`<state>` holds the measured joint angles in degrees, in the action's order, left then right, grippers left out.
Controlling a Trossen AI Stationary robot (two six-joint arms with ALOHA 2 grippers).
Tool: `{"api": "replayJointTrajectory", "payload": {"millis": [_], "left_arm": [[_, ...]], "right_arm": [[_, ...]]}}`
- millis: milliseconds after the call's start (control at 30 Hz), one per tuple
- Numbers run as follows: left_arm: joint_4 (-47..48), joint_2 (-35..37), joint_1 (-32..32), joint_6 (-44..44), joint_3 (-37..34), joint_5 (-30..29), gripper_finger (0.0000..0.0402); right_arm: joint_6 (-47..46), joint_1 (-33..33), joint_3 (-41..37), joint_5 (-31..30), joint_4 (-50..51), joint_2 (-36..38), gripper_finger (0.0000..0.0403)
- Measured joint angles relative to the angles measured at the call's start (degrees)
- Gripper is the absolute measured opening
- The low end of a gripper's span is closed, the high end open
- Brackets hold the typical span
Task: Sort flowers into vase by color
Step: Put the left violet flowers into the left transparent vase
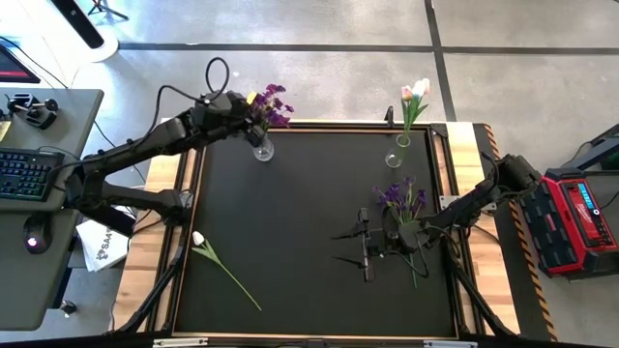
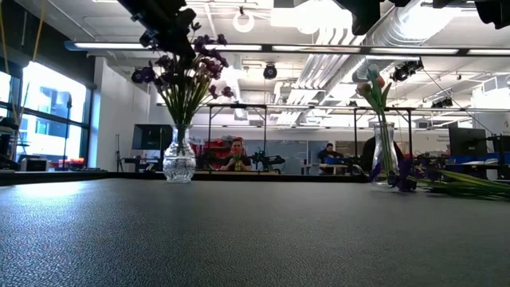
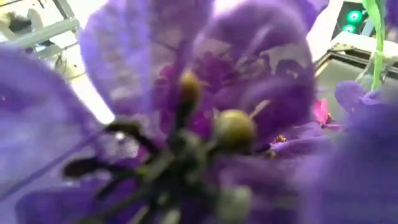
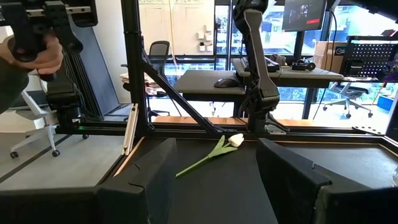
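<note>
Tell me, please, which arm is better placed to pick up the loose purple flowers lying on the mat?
Right. The right gripper hovers open beside the purple flowers on the mat's right side, while the left gripper is far off at the vase of purple blooms.

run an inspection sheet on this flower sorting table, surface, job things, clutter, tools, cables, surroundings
surface: black mat in a wooden frame, flat.
job's things: purple flowers in the left vase; pink and white tulips in the right vase; a purple bunch lying on the mat by the right arm; a white tulip lying at the mat's left edge.
clutter: nothing seen.
tools: left tool at the purple flowers over the left vase, grip hidden; right tool low over the mat, open, empty.
cables: black loop above the left arm.
surroundings: keyboard and mouse on a desk to the left; red case to the right; people seated far behind.
</note>
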<state>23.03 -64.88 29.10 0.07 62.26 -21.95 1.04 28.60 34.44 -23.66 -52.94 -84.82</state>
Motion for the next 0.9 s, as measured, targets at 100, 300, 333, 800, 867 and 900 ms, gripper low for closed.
{"api": "replayJointTrajectory", "payload": {"millis": [100, 300, 333, 800, 867, 900], "left_arm": [[0.2, 0.0, 1.0, -0.3, 0.0, 3.1, 0.0078], [0.2, 0.0, 2.2, -0.5, 0.0, 5.2, 0.0151], [0.0, 0.0, 2.4, -0.6, 0.0, 5.2, 0.0166], [-0.2, 5.6, 2.8, -0.9, 4.6, 5.9, 0.0265], [-0.2, 6.8, 2.8, -1.0, 5.3, 7.9, 0.0264], [-0.2, 7.7, 2.8, -0.9, 5.5, 9.0, 0.0263]], "right_arm": [[0.0, 0.0, 0.0, 0.0, 0.0, 0.0, 0.0204], [0.0, 0.0, 0.0, 0.0, 0.0, 0.0, 0.0204], [0.0, 0.0, 0.0, 0.0, 0.0, 0.0, 0.0204], [-0.1, 0.0, 0.0, 0.0, 0.0, 0.0, 0.0204], [-0.2, 0.0, 0.0, 0.0, 0.0, 0.0, 0.0204], [-0.2, 0.0, 0.0, 0.0, 0.0, 0.0, 0.0204]]}}
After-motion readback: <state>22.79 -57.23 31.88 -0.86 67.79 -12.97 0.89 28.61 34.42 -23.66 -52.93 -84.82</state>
